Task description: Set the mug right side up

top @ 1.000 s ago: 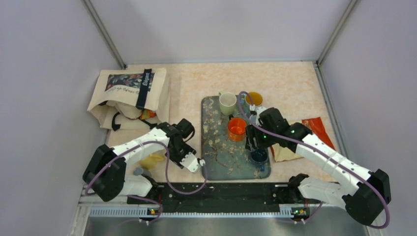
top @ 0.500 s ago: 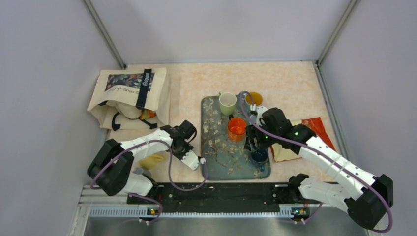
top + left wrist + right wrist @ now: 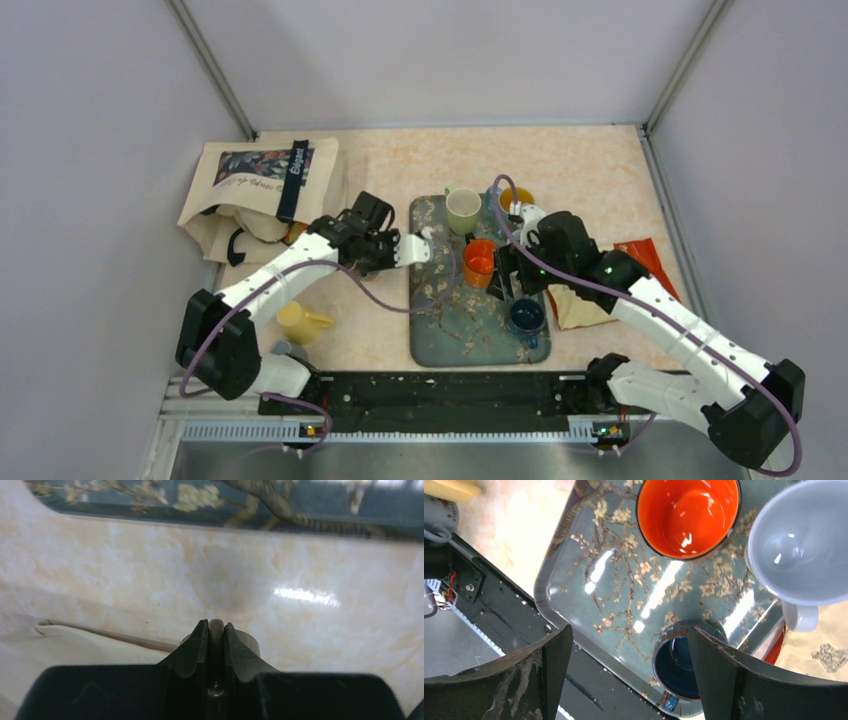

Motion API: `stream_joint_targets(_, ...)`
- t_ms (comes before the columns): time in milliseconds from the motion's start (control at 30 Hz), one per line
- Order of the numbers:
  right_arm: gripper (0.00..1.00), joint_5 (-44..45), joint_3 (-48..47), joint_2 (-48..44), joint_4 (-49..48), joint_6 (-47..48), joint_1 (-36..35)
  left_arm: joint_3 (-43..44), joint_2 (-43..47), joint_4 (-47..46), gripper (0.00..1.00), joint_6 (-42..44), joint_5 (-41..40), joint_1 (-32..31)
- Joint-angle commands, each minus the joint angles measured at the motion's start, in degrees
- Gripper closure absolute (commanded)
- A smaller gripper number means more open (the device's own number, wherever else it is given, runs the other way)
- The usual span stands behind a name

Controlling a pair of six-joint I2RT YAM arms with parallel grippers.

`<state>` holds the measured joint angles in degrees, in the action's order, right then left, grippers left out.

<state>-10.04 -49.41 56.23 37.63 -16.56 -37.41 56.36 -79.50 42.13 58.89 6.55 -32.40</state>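
**Blue mug (image 3: 681, 660) upright at tray's near right corner**

The tray (image 3: 440, 335) shows open floor from the orange mug (image 3: 480, 262) to its near left corner. The right gripper (image 3: 630, 630) hangs spread wide above the blue mug, grasping nothing. The left gripper (image 3: 216, 630) is closed on a brownish see-through mug at the tray's left edge. The right wrist view cuts off the white mug (image 3: 804, 545).

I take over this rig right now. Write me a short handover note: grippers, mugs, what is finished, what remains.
Left gripper: shut, holding a brownish see-through mug, low over the table beside the left edge of the tray.
Right gripper: open, empty, above the tray.
On the tray: orange mug, pale mug, blue mug, all mouth up.
Yellow mug: on the table left of the tray; which way up, I cannot tell.
Done: the tray mugs need no turning.
Left: turn the mug in the left gripper right side up and set it down.
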Motion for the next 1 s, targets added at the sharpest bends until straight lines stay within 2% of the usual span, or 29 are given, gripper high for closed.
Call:
stream_joint_targets(0,0.07,-4.38,-3.32,-1.16,-5.58,0.46,0.23,8.08,1.59,-3.05,1.00,-20.99,14.11,4.34)
stream_joint_targets(67,0.01,-6.81,-3.26,-1.15,-8.48,-0.12,0.16,10.68,1.68,-3.68,1.00,-28.41,19.99,6.61)
stream_joint_targets(267,0.01,-7.98,-2.15,-0.44,-21.91,-3.30,-6.44,15.34,4.65,-8.73,1.00,-42.38,27.88,8.67)
stream_joint_targets(367,0.01,-9.12,-1.32,1.89,-33.85,-6.26,-10.04,16.31,6.60,-12.12,1.00,-48.30,33.19,8.75)
stream_joint_targets(433,0.02,-10.68,-0.78,3.86,-41.00,-8.79,-10.96,18.71,6.22,-11.08,1.00,-50.77,36.98,8.68)
stream_joint_targets(533,0.03,-11.27,-1.09,6.90,-46.29,-11.83,-11.02,20.53,6.49,-12.47,1.00,-56.11,39.71,8.70)
stream_joint_targets(767,0.05,-13.65,-2.35,10.05,-49.87,-12.83,-11.03,22.44,7.14,-12.87,1.00,-61.68,43.55,8.67)
stream_joint_targets(967,0.13,-20.31,-1.87,13.43,-61.10,-17.25,-11.02,21.72,7.22,-15.35,1.00,-64.72,46.42,8.58)
